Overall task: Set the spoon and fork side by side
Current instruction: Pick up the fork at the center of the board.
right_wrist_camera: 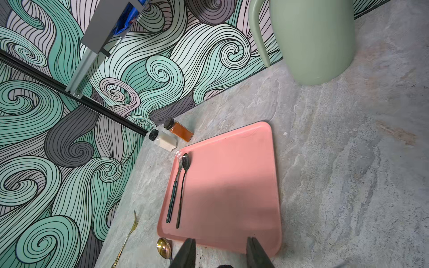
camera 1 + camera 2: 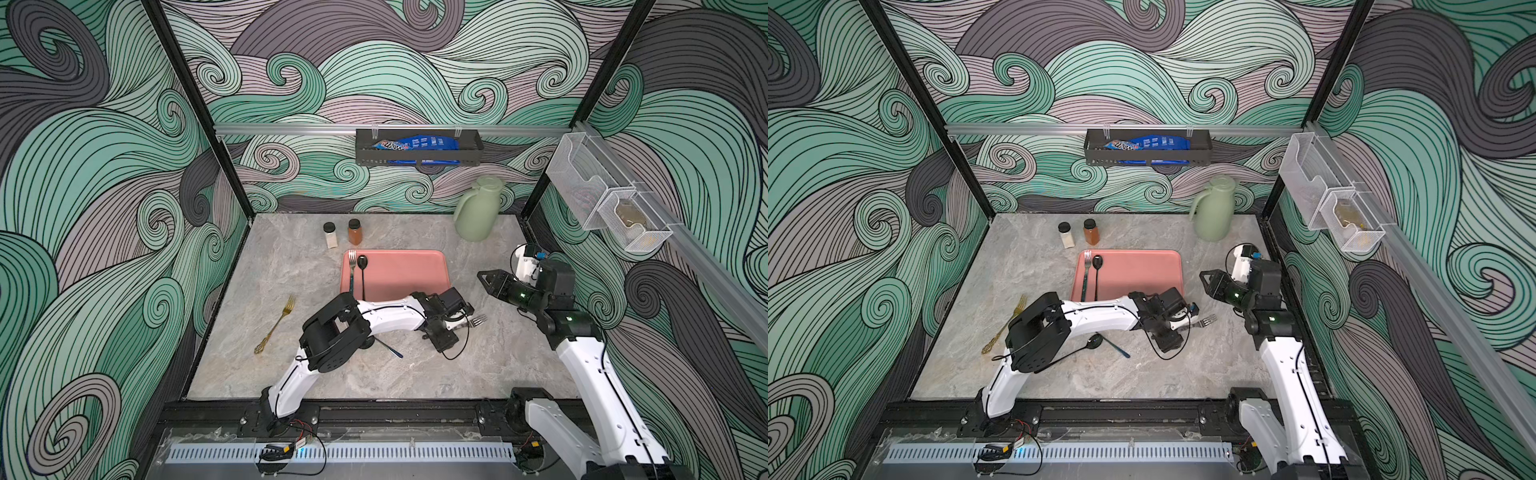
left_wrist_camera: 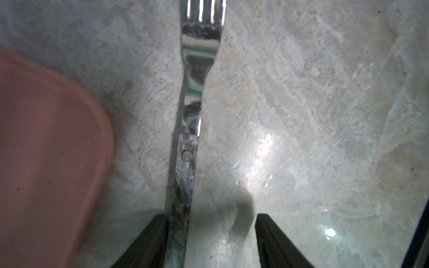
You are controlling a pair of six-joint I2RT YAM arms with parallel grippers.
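Two open jaw pairs: left gripper (image 3: 211, 219) straddles my fork (image 2: 478, 320), tines toward three o'clock, handle I see wrist-only; right gripper (image 1: 220, 241) empty.

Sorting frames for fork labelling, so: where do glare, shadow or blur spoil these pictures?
Left wrist view: soft focus, silver fork mirror-bright, glare patch on table. Right wrist view: sharp, a shadow across the pink tray. Both top views: sharp, evenly lit.

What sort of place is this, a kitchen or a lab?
Probably a robot test booth staged as a kitchen: patterned walls enclose a stone-look table holding a pink tray, spice jars and a green jug.
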